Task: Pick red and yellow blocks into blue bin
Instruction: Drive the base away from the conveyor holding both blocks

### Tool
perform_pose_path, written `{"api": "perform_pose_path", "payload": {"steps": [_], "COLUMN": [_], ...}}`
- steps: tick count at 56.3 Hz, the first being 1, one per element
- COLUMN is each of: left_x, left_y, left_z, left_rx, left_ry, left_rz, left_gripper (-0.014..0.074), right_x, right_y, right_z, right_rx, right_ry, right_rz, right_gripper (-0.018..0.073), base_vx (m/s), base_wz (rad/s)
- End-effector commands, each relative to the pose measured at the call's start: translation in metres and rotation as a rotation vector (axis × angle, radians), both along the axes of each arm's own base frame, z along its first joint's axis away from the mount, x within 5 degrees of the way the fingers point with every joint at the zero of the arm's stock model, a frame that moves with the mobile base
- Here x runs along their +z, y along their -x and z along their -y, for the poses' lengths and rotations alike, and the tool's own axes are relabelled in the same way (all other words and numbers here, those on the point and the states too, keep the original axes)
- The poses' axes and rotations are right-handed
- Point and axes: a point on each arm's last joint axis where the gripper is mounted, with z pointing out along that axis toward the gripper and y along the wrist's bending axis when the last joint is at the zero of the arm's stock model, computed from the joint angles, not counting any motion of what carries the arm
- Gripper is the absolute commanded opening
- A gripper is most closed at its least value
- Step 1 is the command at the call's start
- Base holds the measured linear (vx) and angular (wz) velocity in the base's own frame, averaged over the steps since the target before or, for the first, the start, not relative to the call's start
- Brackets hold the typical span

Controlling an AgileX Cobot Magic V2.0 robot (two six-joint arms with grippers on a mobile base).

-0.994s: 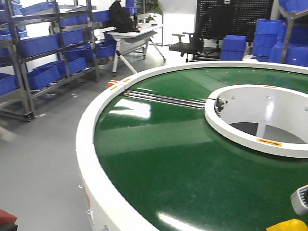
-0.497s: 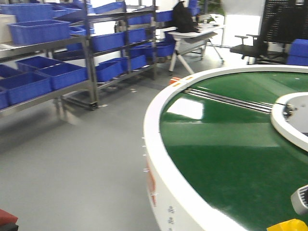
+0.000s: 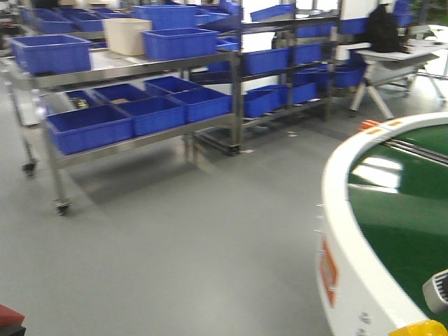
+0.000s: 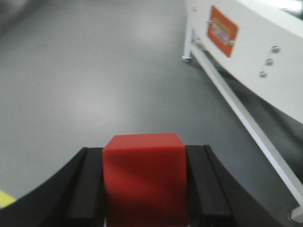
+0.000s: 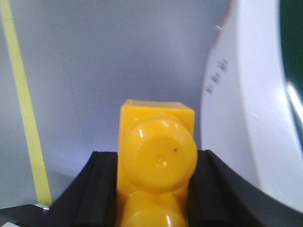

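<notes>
Conveyor [image 3: 334, 196] shifted right; end effectors [image 4: 144, 153] [image 5: 152, 158] apparently clamp red cube [image 4: 142, 184], yellow brick [image 5: 156, 142].

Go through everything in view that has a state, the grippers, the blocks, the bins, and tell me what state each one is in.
Left gripper: shut on the red cube.
Red cube: held between the fingers, above the grey floor.
Right gripper: shut on the yellow brick.
Yellow brick: held, studs facing the wrist camera.
Blue bins: upright and open-topped on the rack shelves.
Cream tub: upright on the top shelf.
</notes>
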Motion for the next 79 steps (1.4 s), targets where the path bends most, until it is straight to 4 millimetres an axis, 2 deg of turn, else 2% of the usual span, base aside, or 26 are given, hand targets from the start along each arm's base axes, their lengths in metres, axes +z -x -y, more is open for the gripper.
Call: {"api": "perform_pose_path", "payload": {"steps": [1, 39, 79], "left_x": [0.015, 0.0149, 0.015], "left_y": [-0.0023, -0.0023, -0.0023], "left_z": [0.0021, 0.0021, 0.0021], "left_rx": [-0.005, -0.005, -0.005], "left_ry": [0.05, 0.05, 0.05], "left_rz": [0.094, 0.093, 0.094], "left_gripper": [0.0278, 0.0278, 0.0264], "right_x": [0.0133, 0.0124, 0.0112], "right_y": [-0.003, -0.001, 0.0001], "right_z": [-0.0008, 0.0, 0.0004], "right_rx": [0.008, 0.006, 0.005], "right_ry": [-0.019, -0.013, -0.007], "right_rz": [0.089, 0.071, 0.054], "right_gripper": [0.0172, 0.0172, 0.0172], "base_vx": [-0.01, 0.08, 0.26], "base_wz": [0.64, 0.37, 0.08]}}
